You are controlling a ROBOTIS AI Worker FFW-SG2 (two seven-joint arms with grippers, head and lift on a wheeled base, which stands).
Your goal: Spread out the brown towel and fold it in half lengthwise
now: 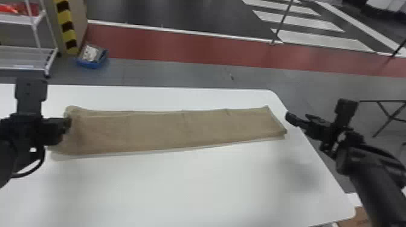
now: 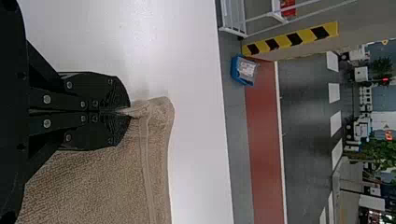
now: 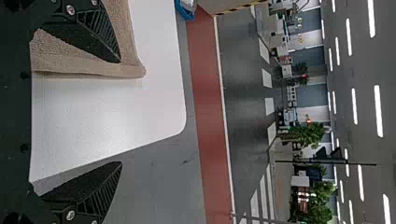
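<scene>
plainly, in the head view, see the brown towel (image 1: 163, 129) laid as a long, narrow strip over the far part of the white table (image 1: 196, 181), running from the left side almost to the right edge. note a paler layer peeking out underneath along the near side, a few faint creases across the middle, and a broader, looser left end. find the left gripper (image 1: 67, 125) right at that left end, and the right gripper (image 1: 298, 117) out by the table's right edge, near the towel's right end but apart from it. on the floor beyond, spot a blue bin (image 1: 90, 64) beside some yellow-and-black stripes (image 1: 67, 27), with a white rack (image 1: 22, 57) further left.

in the left wrist view, see the left gripper (image 2: 128, 113) with both flat fingers pressed together, pinching a bit of the towel close to one corner. notice more of the brown cloth spreading out beside the fingers, with a hem running close to its edge.

in the right wrist view, find the right gripper (image 3: 120, 112) standing wide, with tabletop and grey floor showing through the gap. see one finger overlapping the towel's end in this view, and the other against the floor past the table edge.
</scene>
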